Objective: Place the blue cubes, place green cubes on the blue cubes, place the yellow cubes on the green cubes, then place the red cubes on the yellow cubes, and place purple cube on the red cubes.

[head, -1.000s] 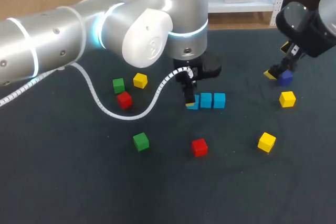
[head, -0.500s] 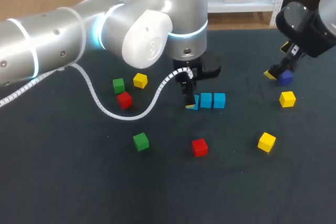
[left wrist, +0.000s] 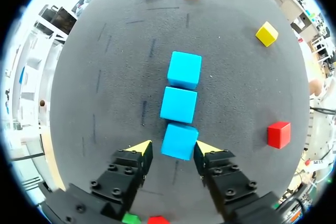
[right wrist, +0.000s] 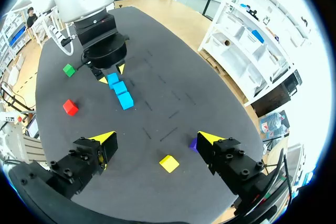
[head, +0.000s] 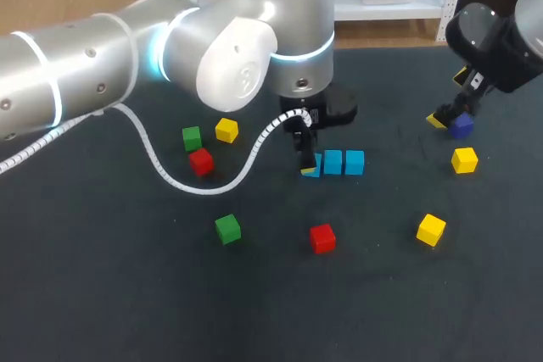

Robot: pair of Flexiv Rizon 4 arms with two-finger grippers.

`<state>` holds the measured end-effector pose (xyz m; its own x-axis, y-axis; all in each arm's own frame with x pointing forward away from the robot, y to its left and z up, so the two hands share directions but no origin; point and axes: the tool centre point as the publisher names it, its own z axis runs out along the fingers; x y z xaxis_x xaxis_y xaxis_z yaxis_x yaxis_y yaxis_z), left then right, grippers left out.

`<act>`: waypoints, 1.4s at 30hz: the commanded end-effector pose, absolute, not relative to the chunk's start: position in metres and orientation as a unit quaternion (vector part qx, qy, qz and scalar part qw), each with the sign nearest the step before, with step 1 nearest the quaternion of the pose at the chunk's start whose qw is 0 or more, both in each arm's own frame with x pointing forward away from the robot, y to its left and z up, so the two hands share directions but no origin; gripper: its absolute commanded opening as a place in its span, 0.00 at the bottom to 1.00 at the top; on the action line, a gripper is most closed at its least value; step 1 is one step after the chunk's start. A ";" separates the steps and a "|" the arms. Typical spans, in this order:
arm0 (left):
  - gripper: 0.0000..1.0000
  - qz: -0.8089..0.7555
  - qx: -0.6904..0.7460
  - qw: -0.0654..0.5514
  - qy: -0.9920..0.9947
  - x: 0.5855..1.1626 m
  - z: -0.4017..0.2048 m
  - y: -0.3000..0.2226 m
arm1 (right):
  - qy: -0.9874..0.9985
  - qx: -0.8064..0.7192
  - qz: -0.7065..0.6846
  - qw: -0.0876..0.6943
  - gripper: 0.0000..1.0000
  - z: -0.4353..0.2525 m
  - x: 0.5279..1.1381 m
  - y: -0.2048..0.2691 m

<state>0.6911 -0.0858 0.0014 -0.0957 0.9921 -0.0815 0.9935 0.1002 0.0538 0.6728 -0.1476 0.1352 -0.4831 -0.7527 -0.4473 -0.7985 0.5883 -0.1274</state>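
- While both arms hang over the dark counter [head: 127, 294], I see my left arm [head: 170, 40] ending near its middle.
- My right gripper [right wrist: 157, 139] is spread wide above the counter, with the purple cube [right wrist: 193, 144] just beside one finger.
- My left gripper [left wrist: 171, 147] stands apart around the nearest blue cube [left wrist: 179, 141], not clamped.
- That cube ends a closely spaced row of blue cubes [left wrist: 180, 104].
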 end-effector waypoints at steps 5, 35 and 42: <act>0.53 -0.004 0.668 0.050 0.743 0.692 0.000 -0.086 | 0.860 -0.450 0.048 0.235 1.00 0.135 0.672 -0.147; 1.00 -0.005 0.666 0.050 0.744 0.690 -0.001 -0.087 | 0.860 -0.450 0.048 0.235 1.00 0.135 0.672 -0.147; 1.00 -0.004 0.642 0.063 0.764 0.694 0.013 -0.071 | 0.860 -0.450 0.048 0.235 1.00 0.135 0.672 -0.147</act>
